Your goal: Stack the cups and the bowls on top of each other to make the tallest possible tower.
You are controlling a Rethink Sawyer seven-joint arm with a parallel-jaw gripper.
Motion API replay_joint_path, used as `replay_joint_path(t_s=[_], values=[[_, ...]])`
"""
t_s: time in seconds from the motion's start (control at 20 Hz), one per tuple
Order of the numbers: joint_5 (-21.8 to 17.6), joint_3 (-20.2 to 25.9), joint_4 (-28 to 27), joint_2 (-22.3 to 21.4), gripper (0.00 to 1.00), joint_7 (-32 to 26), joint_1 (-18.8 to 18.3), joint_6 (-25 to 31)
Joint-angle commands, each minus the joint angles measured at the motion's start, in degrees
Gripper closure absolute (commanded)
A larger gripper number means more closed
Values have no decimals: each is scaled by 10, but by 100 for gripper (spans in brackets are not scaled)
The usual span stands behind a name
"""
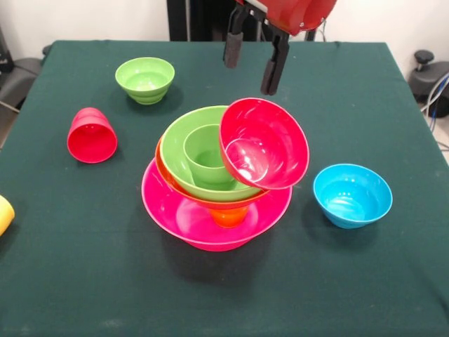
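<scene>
Dark green cloth (84,281) covers the whole table you are working over, with its far edge along the top of the frame and white wall and dark equipment showing past both upper corners. Your gripper (254,62) hangs at top centre, its two black fingers (274,68) spread apart and closed on nothing, clear of the red bowl (270,140) just below them. That red bowl sits tilted on its side, leaning on the right rim of the large green bowl (175,158). You have the tower (217,182) at frame centre: the pink bowl (168,207) as base, an orange cup (229,216) standing in it, the orange bowl (163,168) above, then the large green bowl with a green cup (203,154) inside. At upper left sits the small green bowl (145,78), upright. Left of the tower the red cup (92,135) lies on its side. A yellow cup (4,214) is cut off by the left edge. At right the blue bowl (352,194) stands upright, near the tower. No readable writing shows on anything. Your widest open cloth is the bottom strip of the frame.
</scene>
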Motion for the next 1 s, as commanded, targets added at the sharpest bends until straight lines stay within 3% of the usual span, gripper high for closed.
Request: replay_joint_path(t_s=[0.05, 0.25, 0.55, 1.0], values=[[-39, 78, 61, 50, 0, -138, -14, 3], [-43, 76, 63, 51, 0, -132, -15, 16], [-45, 74, 78, 49, 0, -116, -21, -26], [-48, 85, 66, 59, 0, -135, -37, -4]])
